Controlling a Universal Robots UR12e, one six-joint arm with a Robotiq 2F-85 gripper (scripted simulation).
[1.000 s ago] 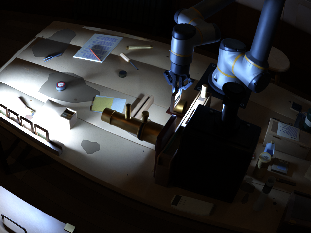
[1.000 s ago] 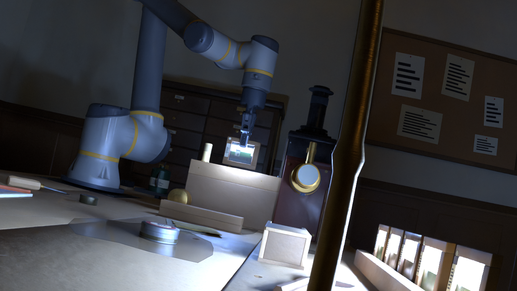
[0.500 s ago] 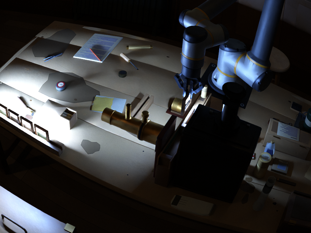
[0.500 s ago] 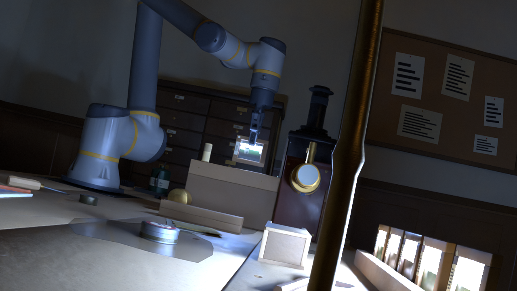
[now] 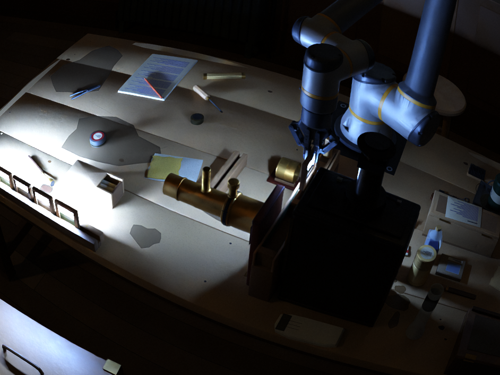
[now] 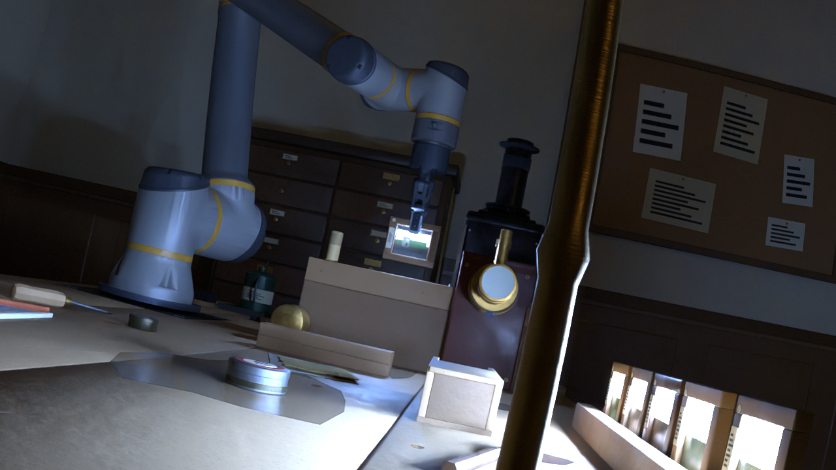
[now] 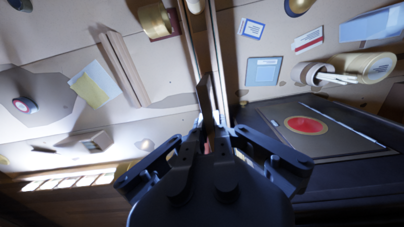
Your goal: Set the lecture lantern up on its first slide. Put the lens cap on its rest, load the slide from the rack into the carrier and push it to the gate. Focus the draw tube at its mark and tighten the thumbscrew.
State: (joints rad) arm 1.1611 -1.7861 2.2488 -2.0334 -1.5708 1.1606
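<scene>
The wood-framed glass slide [image 6: 412,243] hangs upright from my gripper [image 6: 415,225], whose two fingers pinch its top edge [image 7: 208,124]. It is held just above the long wooden slide carrier [image 6: 374,289] that runs out from the side of the dark lantern body [image 5: 343,238]. The brass lens cap [image 5: 287,170] sits on its dark red rest pad next to the carrier. The brass draw tube [image 5: 210,198] with its thumbscrew [image 5: 233,186] points out from the lantern's front. The slide rack [image 5: 44,206] at the table's near edge holds several more slides.
A dark cabinet of small drawers [image 6: 327,199] stands behind the carrier. A small open box [image 5: 97,188], a round tin [image 5: 97,138], a yellow cloth [image 5: 173,166] and a pair of wooden strips [image 5: 230,169] lie on the table.
</scene>
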